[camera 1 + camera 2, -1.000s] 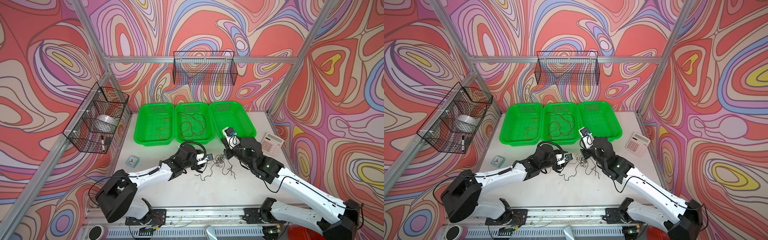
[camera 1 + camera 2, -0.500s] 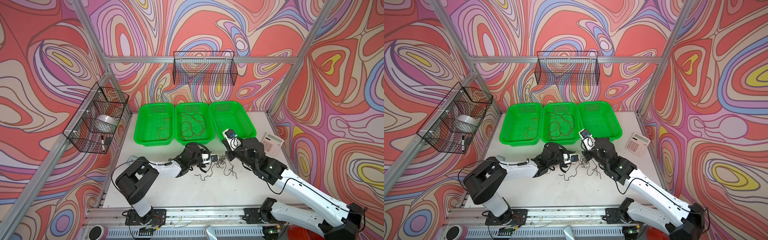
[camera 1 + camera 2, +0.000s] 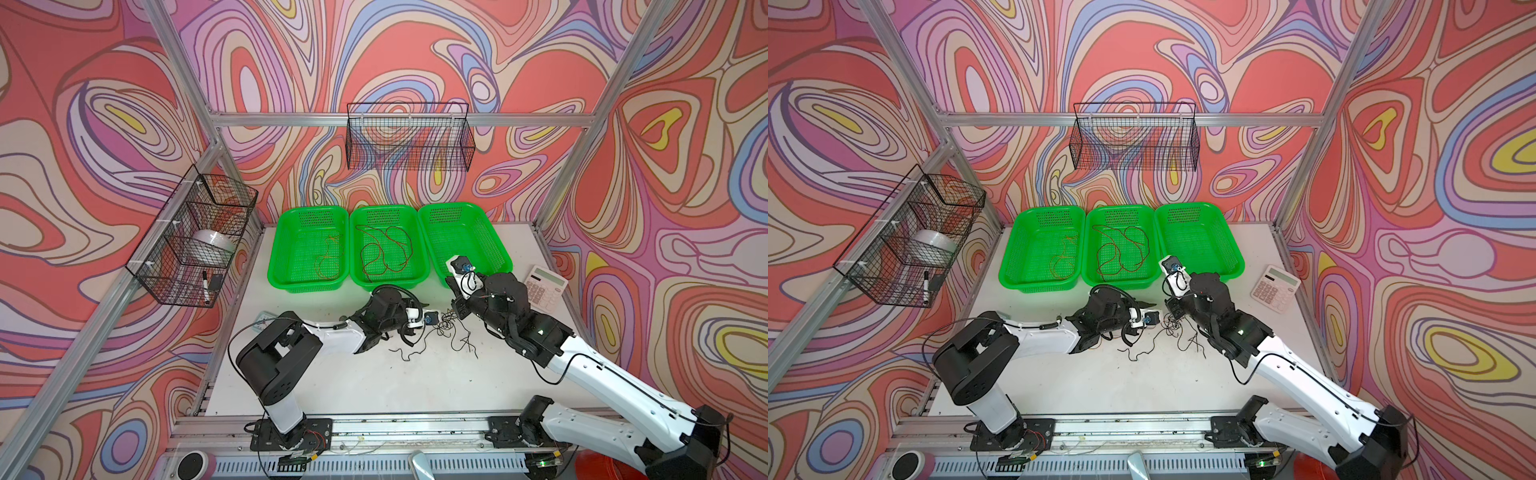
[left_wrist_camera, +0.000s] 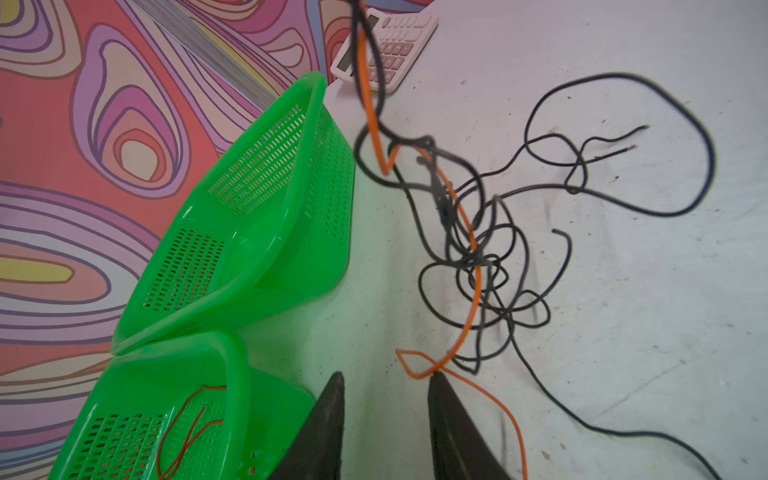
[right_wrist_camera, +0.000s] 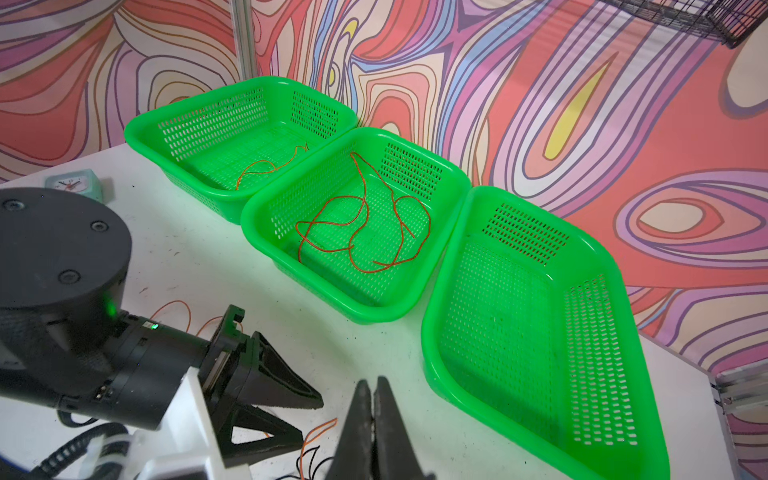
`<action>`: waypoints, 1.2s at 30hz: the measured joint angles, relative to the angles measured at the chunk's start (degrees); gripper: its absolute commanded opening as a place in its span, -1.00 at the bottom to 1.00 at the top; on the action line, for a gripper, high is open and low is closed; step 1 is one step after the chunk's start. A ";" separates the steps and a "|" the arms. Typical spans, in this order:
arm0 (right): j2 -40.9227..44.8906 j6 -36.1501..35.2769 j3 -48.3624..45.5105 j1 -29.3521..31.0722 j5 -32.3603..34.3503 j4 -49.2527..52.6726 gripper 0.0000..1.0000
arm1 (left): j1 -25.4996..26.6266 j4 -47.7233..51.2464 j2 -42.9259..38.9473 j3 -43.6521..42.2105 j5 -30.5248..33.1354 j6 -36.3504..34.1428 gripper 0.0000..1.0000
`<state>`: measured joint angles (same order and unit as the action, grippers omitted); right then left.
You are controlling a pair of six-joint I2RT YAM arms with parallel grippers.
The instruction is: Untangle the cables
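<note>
My left claw (image 4: pixel 386 374) stands open just above the surface (image 3: pixel 374 382), its two fingers apart with nothing between them. A bend of the orange strand (image 4: pixel 478 274) lies right at one fingertip, and I can't tell whether it touches. My right claw (image 5: pixel 372 380) is closed tight, fingers pressed flat together. In the left wrist view the orange strand and a black one climb off the surface and out of the picture. I can't see whether the right claw pinches them.

The cables (image 3: pixel 451 328) (image 3: pixel 1173 328) sit as a loose knot, mostly black, near the middle of the surface. In both top views the left claw comes at the knot from 9 o'clock and the right claw from 1 o'clock. Free black ends trail off toward 6 o'clock.

At 12 o'clock three green baskets stand side by side. The left basket (image 3: pixel 307 284) holds a thin orange wire (image 3: pixel 328 259). The middle basket (image 3: pixel 388 284) holds a looping red wire (image 3: pixel 382 253). The right basket (image 3: pixel 457 241) stands just behind the right wrist. A calculator (image 3: pixel 544 289) lies at 3 o'clock near the surface's edge. A small clock (image 5: pixel 70 183) sits at 9 o'clock, beside the left arm.
</note>
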<state>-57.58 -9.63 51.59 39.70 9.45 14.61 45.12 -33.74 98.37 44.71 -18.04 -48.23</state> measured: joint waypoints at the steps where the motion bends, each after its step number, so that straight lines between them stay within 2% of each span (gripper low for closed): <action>1: 0.00 0.00 0.00 -0.04 0.00 -0.02 -1.00 | 0.24 0.02 0.48 0.13 0.00 0.00 -0.20; 4: 0.00 0.02 0.00 -0.11 -0.02 0.00 -1.00 | 1.05 0.04 2.34 1.03 0.00 -0.04 -0.19; 7: 0.00 0.07 0.00 -0.26 0.00 -0.02 -1.00 | 1.40 0.04 3.37 1.77 0.04 -0.17 -0.32; 8: 0.00 0.13 0.00 -0.26 0.00 -0.02 -1.00 | 1.46 0.04 3.52 1.92 0.07 -0.20 -0.39; 12: 0.00 0.28 0.00 -0.26 0.24 -0.02 -1.00 | 1.68 -0.42 3.58 2.14 0.50 -0.26 -0.97; 20: 0.04 2.82 -1.07 -2.01 5.88 -1.31 -1.00 | 1.79 -0.39 1.31 0.83 2.14 -0.63 -1.00; 28: -0.57 9.94 -6.78 -11.80 12.59 -1.14 -1.00 | 1.84 2.54 -12.33 -3.93 5.05 0.66 -1.00; 30: -1.55 11.04 -8.17 -13.86 12.55 -1.09 -0.80 | 1.84 4.28 -15.61 -4.15 5.29 1.33 -1.00; 34: -4.28 12.11 -9.33 -14.47 6.71 -0.79 0.00 | 1.97 7.61 -19.71 -4.20 5.25 3.34 -1.00; 36: -4.24 12.24 -9.62 -14.40 2.82 -1.01 0.20 | 2.16 9.22 -19.87 -4.00 5.25 4.33 -1.00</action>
<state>-61.82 2.61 41.98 25.30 12.27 13.61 47.29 -24.51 78.50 40.71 -12.80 -43.90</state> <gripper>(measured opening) 0.509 0.047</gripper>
